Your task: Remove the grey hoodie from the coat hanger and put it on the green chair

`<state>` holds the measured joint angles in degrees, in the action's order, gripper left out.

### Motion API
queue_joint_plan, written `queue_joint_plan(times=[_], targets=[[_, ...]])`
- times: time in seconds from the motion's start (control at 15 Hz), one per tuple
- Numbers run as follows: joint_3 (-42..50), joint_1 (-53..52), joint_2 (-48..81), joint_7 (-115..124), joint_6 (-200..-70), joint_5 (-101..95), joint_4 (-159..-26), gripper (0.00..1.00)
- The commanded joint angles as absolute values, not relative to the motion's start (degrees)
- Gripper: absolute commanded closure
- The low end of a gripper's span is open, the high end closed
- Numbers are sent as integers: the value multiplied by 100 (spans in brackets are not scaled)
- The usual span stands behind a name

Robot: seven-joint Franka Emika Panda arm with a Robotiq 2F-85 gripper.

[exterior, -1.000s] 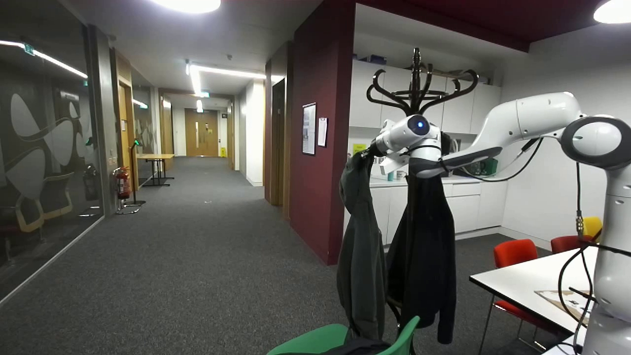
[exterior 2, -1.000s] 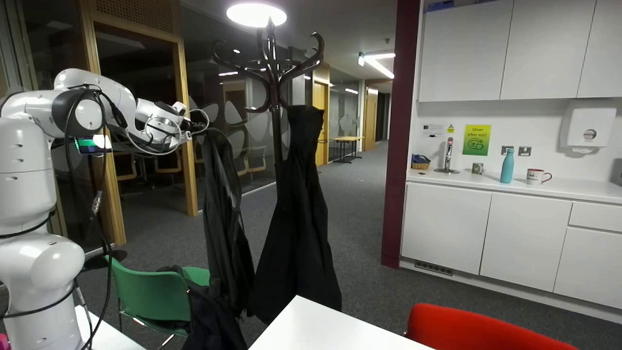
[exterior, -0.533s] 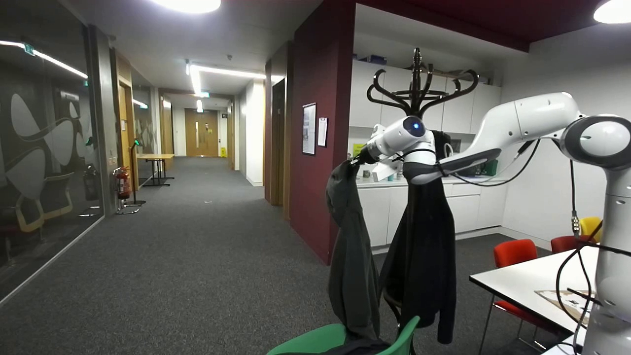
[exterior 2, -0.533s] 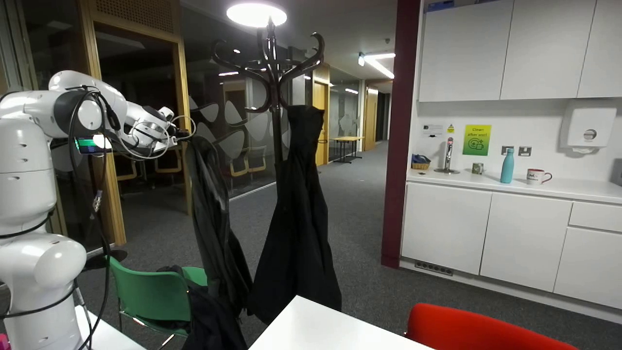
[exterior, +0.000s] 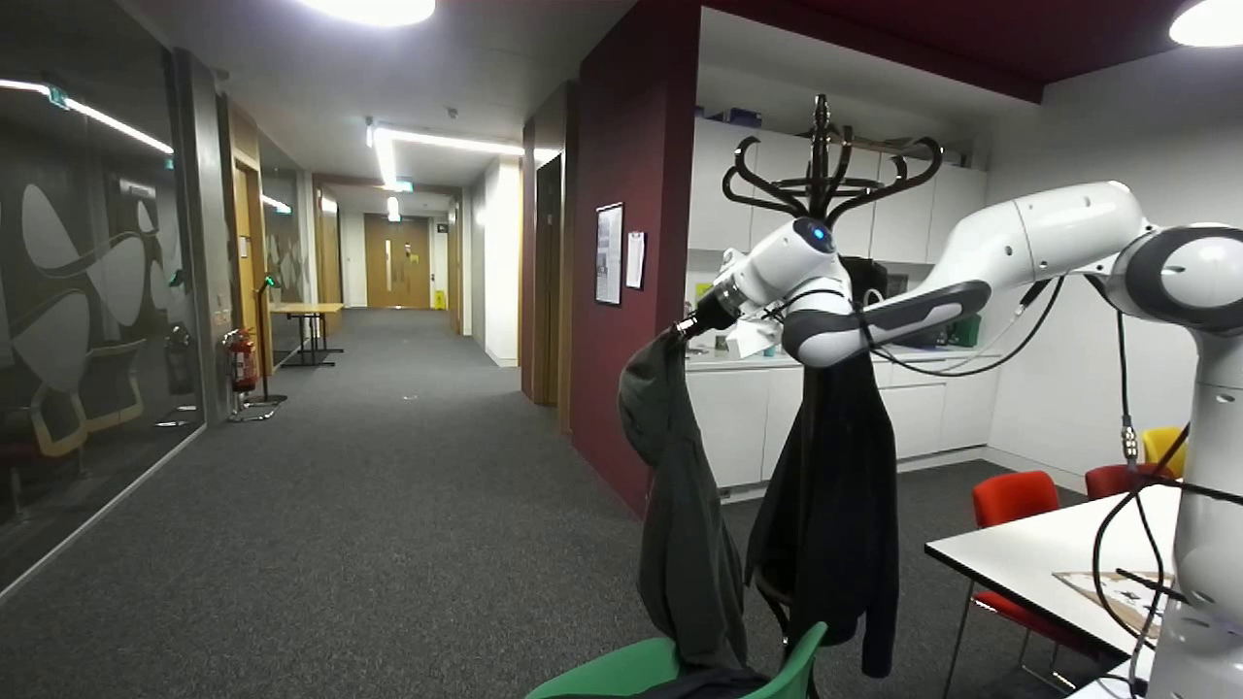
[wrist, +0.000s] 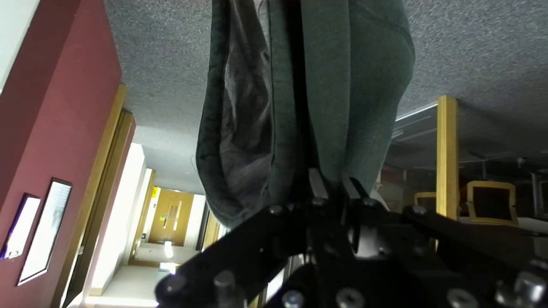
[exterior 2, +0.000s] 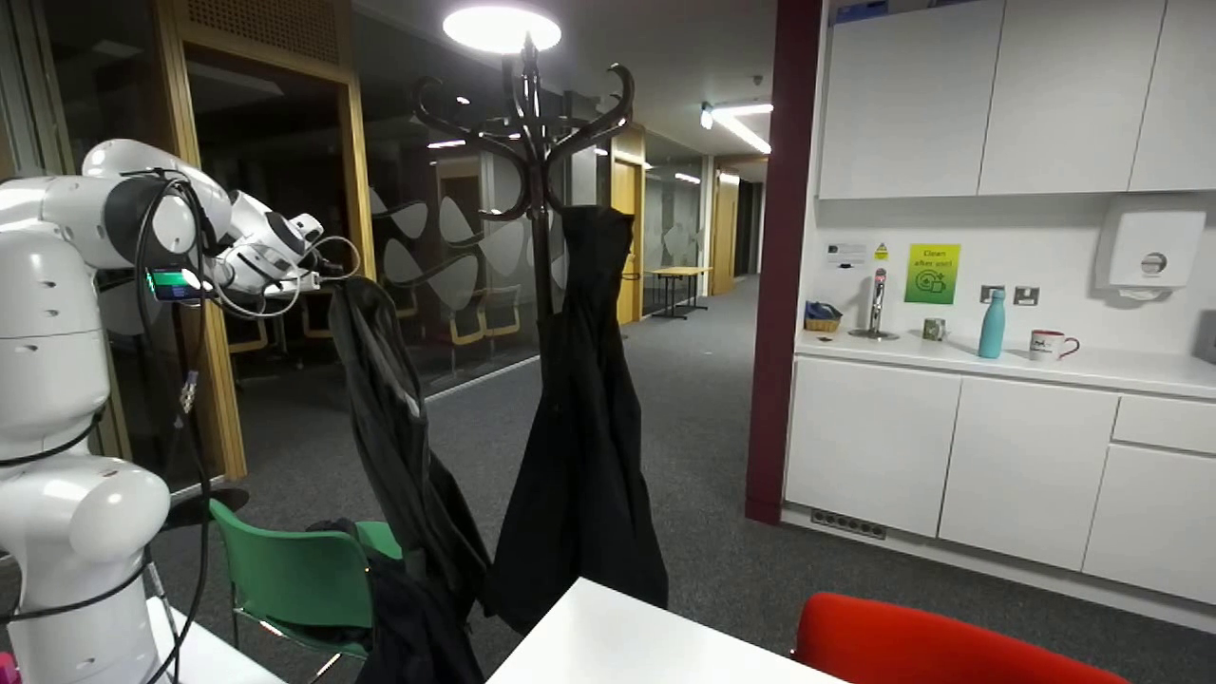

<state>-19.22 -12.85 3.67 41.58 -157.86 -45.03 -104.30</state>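
White arm [exterior: 1029, 235] bent, gripper [exterior: 682, 329] aslant and downward, loosening on grey hoodie [exterior: 684, 534], contact with green chair [exterior 2: 294, 575] unclear.

Dark grey for the hoodie [exterior: 685, 524], black for the coat stand [exterior: 819, 184], green for the chair [exterior 2: 294, 575], speckled grey for the carpet [exterior: 388, 544].

Artificial light from overhead. In both exterior views, ceiling lamps [exterior 2: 502, 28] are blown out to white, strip lights [exterior: 452, 142] glare along the corridor [exterior: 408, 354], and the dim glass [exterior: 87, 165] carries reflections; the jacket [exterior: 840, 485] is near-black with little detail. Highlights spot the arm [exterior: 1063, 228]. In the wrist view, the tool [wrist: 334, 188] is dark and soft-focused, the distant corridor partly overexposed.
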Motion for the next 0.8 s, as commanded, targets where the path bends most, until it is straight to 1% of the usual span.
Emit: queue_joint_plan(times=[0.0, 0.07, 0.4, 0.47, 0.53, 0.73], targets=[[-2014, -1234, 154, 3509, -15894, -3815, -10569, 56], [-2030, -1231, 157, 3398, -15871, -3677, -10554, 47], [-2038, -1239, 129, 2925, -15814, -3171, -10532, 12], [-2032, -1237, 121, 2862, -15818, -3109, -10535, 4], [-2022, -1235, 107, 2836, -15811, -3092, -10534, 1], [-1930, -1205, -14, 3091, -15643, -3365, -10523, 0]])
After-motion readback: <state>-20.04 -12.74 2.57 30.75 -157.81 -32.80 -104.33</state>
